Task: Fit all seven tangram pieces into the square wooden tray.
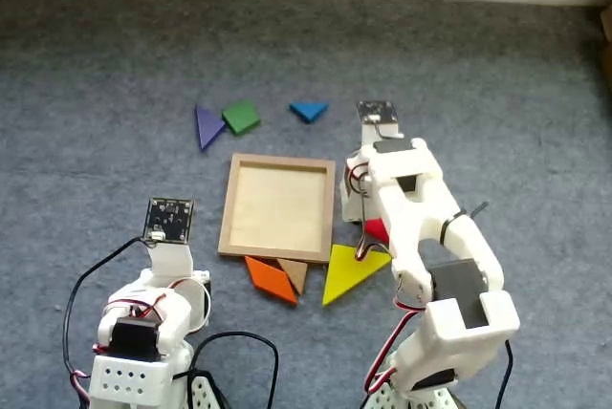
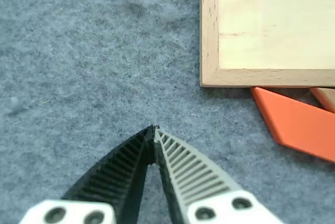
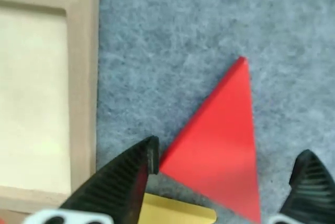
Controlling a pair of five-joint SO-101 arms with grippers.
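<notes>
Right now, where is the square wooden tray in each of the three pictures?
High view: the wooden tray lies mid-table, empty.
Left wrist view: the tray's corner sits beyond the shut left gripper, beside the orange piece.
Right wrist view: its rim runs beside the red triangle.
Shared landmark: the grey carpet under everything.

My left tool (image 2: pixel 154 132) pairs a black ribbed finger with a grey one; my right tool (image 3: pixel 229 158) is black. The bench (image 1: pixel 115 94) is mottled blue-grey. The tray (image 1: pixel 278 160) is pale wood. The pieces are a purple triangle (image 1: pixel 207 125), green square (image 1: pixel 241 117), blue triangle (image 1: pixel 309 111), orange parallelogram (image 1: pixel 271 277), tan triangle (image 1: pixel 295 273), yellow triangle (image 1: pixel 349 270) and red triangle (image 3: pixel 222 145).
</notes>
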